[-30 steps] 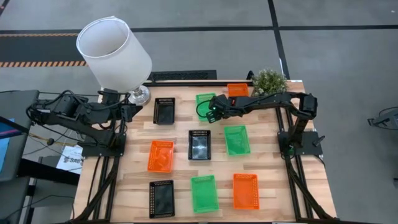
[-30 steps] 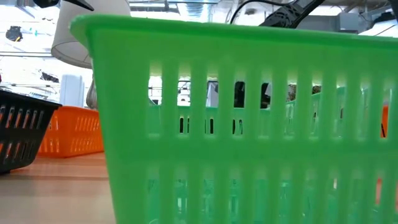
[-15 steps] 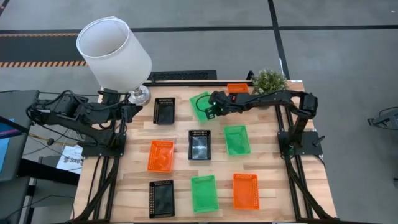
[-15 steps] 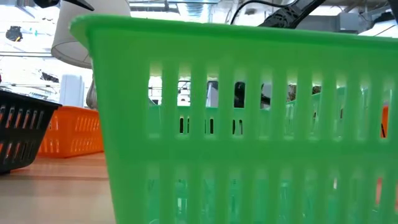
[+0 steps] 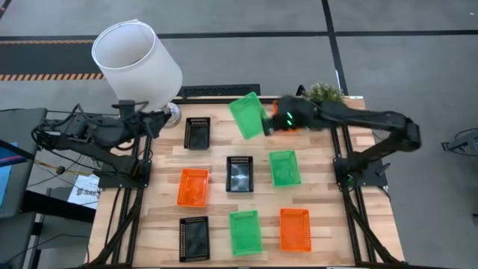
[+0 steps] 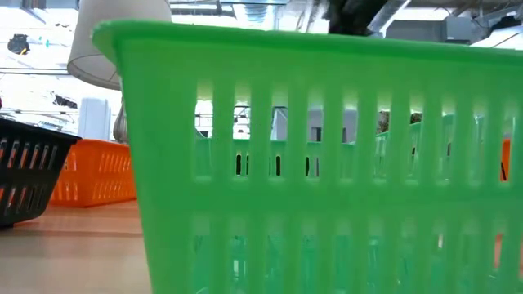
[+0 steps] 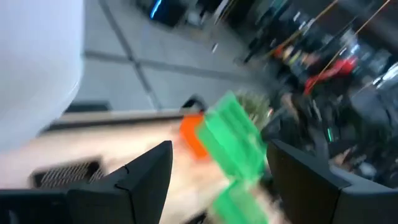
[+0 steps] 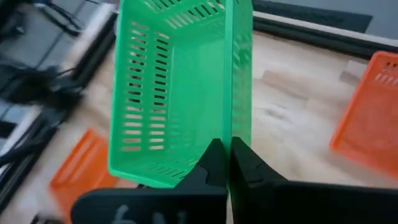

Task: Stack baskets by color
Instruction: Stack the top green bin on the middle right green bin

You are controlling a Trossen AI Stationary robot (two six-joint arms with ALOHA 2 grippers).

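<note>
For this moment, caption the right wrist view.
Right gripper shut on a green basket rim, lifting it above the table.

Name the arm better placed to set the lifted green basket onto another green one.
Right. The right pincer is shut on the rim of the lifted green basket, tilted above the table's far side, with the middle green basket close by. The left pincer waits open near the lamp.
</note>
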